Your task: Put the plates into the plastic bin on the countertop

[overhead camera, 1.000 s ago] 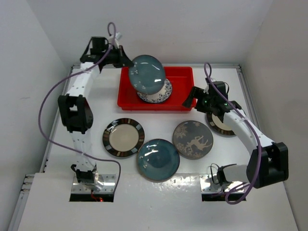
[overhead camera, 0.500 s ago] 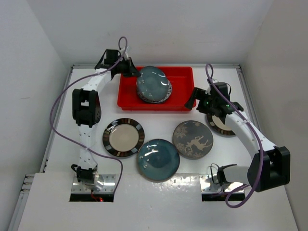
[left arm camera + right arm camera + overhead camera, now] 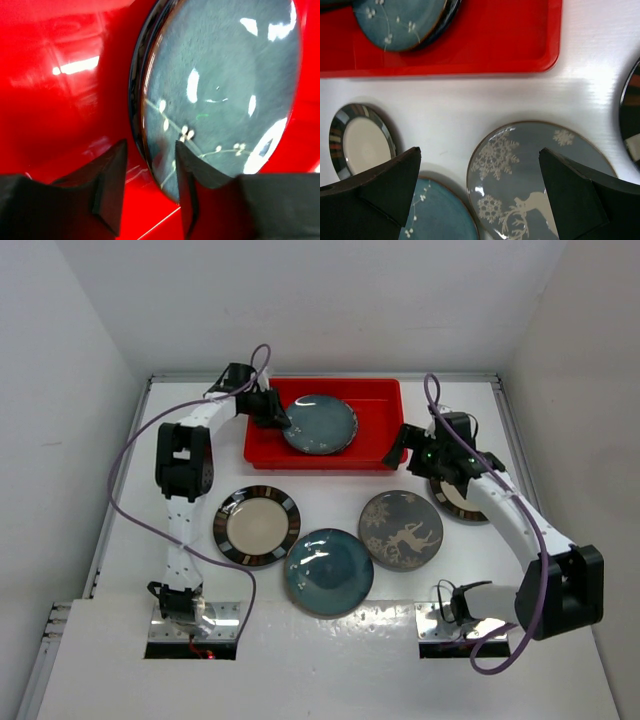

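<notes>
White panels (image 3: 90, 340) wall the desk (image 3: 320, 485); step in hand: setting a teal plate (image 3: 320, 424) down inside the red bin (image 3: 385, 405).

Left hand (image 3: 280, 415) sits at the bin's left wall, its fingers (image 3: 107, 185) narrowly straddling the plate's rim; they are opening to release it. The plate lies flat in the bin's middle, with another rim showing beneath it. Right hand (image 3: 393, 452) hovers off the bin's front right corner, spread wide and holding nothing. Four plates lie in front of the bin: striped plate (image 3: 256, 526), second teal plate (image 3: 329, 572), deer plate (image 3: 401, 530), and second striped plate (image 3: 455, 502) partly under the right arm. Next move, as judged: finish opening the left hand and lift it over the bin's low left wall without dragging the plate. Only a strip at the bin's right end shows bare red floor, narrower than a plate. The back panel stands close behind the bin, so withdrawal should go up and over the bin's left wall.
</notes>
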Controlling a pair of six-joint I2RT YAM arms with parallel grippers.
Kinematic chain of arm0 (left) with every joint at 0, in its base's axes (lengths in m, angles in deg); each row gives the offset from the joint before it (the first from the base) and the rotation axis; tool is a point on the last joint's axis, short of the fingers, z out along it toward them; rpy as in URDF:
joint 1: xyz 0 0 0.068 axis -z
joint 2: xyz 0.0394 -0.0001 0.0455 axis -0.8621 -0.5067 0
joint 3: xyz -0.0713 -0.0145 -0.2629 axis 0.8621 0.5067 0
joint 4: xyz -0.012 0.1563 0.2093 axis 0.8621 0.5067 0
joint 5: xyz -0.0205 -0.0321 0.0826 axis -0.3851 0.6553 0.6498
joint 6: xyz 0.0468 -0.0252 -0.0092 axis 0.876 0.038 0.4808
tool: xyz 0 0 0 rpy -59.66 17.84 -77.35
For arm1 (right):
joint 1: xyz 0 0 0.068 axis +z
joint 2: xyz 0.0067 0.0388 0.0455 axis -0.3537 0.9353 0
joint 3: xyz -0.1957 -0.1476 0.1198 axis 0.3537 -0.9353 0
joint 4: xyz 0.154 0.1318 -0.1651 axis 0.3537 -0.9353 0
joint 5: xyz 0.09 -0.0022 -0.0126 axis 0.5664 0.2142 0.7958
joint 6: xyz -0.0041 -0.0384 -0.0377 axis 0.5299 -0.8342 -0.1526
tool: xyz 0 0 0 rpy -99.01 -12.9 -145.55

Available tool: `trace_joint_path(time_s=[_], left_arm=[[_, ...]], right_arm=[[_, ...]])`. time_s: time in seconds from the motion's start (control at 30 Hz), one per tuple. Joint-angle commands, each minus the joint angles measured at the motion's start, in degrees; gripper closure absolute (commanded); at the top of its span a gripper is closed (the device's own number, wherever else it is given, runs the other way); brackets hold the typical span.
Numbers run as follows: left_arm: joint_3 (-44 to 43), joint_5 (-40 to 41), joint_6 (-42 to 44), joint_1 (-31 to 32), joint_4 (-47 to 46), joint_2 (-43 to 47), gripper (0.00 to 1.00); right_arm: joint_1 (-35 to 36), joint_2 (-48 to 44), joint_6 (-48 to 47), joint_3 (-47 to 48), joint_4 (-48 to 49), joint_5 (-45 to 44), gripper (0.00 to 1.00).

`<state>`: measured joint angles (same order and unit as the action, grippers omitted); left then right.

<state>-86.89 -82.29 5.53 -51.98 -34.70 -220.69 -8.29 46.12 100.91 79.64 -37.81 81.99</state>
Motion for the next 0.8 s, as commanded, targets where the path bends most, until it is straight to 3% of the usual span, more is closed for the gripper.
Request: trace_joint_path(time_s=[0.0,0.27,0.4,0.53,0.77], left_arm=[[-0.65,2.16,3.38,0.95,1.25,1.36,0.54],[-2.49,5.07,8.83,2.18,5.20,3.12,0.45],[-4.25,8.66,11.82,2.71,7.75,6.36,0.44],[-3.38,10.78,15.42,2.71,9.86,12.50,0.42],[4.96,10.43,21.40,-1.76,13.81,29.20,0.38]], right_arm=[[2.51,-1.12,-0.21,0.33,-2.50,0.09,0.00],[8.22,-6.73,6.03,-5.46,-13.05,-0.43,0.10],[11.47,-10.60,14.70,-10.45,-16.40,-0.44,0.16],[16.04,-14.47,23.34,-19.16,-12.10,0.79,0.24],[23.60,-10.97,34.32,-24.45,-7.79,1.76,0.24]])
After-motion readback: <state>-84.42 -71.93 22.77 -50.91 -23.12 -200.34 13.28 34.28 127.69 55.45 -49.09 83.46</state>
